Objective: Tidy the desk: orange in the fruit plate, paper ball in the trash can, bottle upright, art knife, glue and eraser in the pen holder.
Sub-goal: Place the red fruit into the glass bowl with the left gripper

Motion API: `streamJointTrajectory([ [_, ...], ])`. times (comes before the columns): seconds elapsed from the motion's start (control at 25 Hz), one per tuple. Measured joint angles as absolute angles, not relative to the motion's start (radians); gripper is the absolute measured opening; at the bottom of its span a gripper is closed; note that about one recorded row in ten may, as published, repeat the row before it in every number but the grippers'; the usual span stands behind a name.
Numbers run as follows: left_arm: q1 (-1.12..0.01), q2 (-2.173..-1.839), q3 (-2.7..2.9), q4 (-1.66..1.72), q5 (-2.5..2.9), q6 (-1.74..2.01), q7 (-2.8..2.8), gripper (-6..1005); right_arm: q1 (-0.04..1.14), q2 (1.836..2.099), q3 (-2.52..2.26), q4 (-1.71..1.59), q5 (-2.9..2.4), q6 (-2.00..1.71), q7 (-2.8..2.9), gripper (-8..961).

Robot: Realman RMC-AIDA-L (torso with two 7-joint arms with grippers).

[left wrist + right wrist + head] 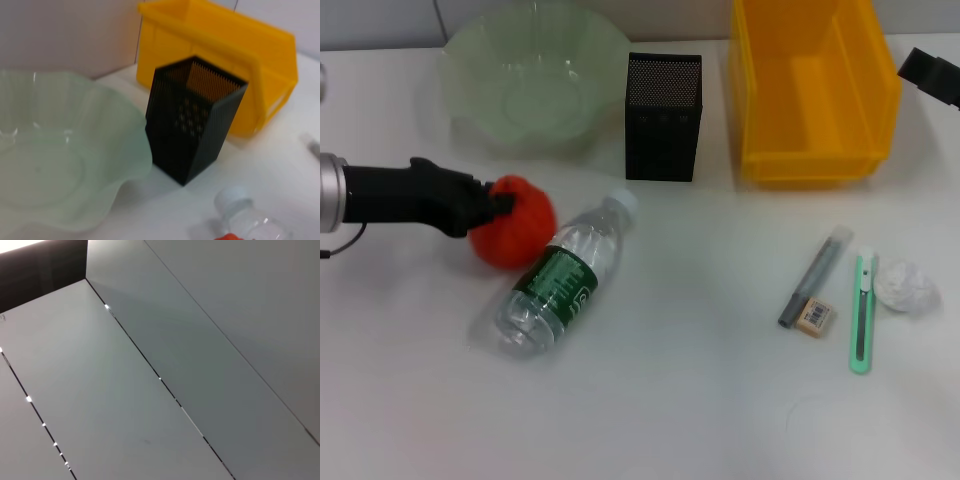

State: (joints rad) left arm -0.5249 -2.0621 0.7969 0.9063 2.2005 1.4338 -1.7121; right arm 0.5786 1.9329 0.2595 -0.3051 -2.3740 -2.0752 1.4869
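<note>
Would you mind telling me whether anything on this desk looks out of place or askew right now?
Yes: the bottle lies on its side beside the orange, which the left gripper is at. The paper ball, art knife, glue and eraser lie loose on the desk.

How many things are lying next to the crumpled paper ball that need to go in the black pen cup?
3, all left of the paper ball: the green art knife nearest it, then the eraser, then the grey glue stick, which touches the eraser. None looks hidden.
</note>
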Motion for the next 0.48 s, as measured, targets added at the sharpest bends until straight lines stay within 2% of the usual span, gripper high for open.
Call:
streamJointTrajectory([
  [0.28, -0.518, -2.024, 0.694, 0.914, 2.064, 1.552, -1.711, 128, 0.560, 1.933, 0.261, -0.307, -2.362, -2.087, 1.484, 667],
  [0.48, -0.522, -2.015, 0.661, 0.906, 1.963, 1.508, -1.694, 105, 0.535, 1.935, 0.255, -0.306, -2.339, -2.090, 1.482, 667],
])
